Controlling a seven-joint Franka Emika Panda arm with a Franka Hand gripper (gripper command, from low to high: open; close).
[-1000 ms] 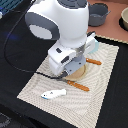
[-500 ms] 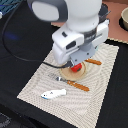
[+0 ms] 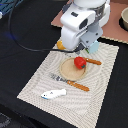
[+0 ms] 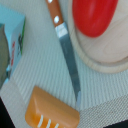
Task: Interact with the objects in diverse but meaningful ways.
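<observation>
A round red tomato (image 3: 79, 62) lies on a wooden plate (image 3: 67, 73) in the middle of the striped placemat (image 3: 40, 75). My gripper (image 3: 88, 44) hangs above the mat's far edge, mostly hidden by the arm's white body, so its jaws do not show. A pale blue carton (image 3: 93, 48) stands just below it. The orange-yellow bread block (image 3: 60, 45) peeks out at the exterior view's left of the arm. The white-and-blue fish (image 3: 53, 93) lies near the mat's front. The wrist view shows the tomato (image 4: 95, 17), the bread block (image 4: 50, 111) and the carton (image 4: 11, 40).
An orange-handled knife (image 3: 93, 61) lies beside the plate, its blade (image 4: 70, 62) pointing at the bread block. An orange-handled fork (image 3: 72, 83) lies in front of the plate. A bowl (image 3: 124, 19) stands at the back right. Black cable loops over the dark tabletop.
The arm has risen and drawn back toward the mat's far edge. The plate it covered now shows with the tomato on it.
</observation>
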